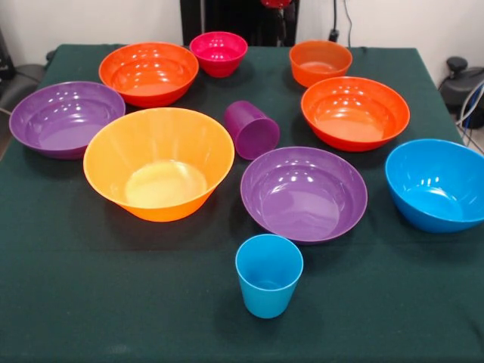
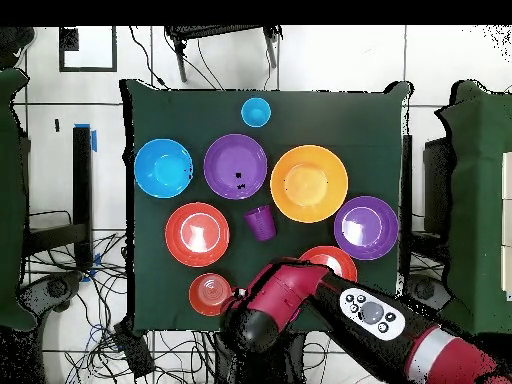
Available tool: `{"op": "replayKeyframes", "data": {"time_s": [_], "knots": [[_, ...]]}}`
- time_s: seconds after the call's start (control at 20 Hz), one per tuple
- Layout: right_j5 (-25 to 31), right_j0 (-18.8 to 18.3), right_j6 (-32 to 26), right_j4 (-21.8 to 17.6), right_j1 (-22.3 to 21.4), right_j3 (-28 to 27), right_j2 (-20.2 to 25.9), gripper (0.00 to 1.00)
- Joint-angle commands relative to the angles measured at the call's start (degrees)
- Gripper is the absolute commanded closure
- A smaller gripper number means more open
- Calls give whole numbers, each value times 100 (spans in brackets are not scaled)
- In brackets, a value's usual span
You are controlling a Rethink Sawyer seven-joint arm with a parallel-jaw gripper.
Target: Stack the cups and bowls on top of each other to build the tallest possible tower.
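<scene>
Red arm hides magenta bowl and half of one red-orange bowl overhead. Pincer cut off at top; open or closed: cannot tell. Purple cup tipped mid-tabletop.

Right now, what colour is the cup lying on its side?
Purple. The tipped cup shows best in the front view, between the bowls.
</scene>
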Motion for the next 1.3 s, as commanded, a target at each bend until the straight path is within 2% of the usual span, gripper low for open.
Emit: {"op": "replayKeyframes", "data": {"time_s": [0.05, 0.75, 1.3], "knots": [[649, -129, -1978, -258, 471, -551, 151, 0], [1111, -390, -2801, -138, 745, -1150, 347, 0], [1300, -602, -3397, -112, 946, -1462, 268, 0]]}}
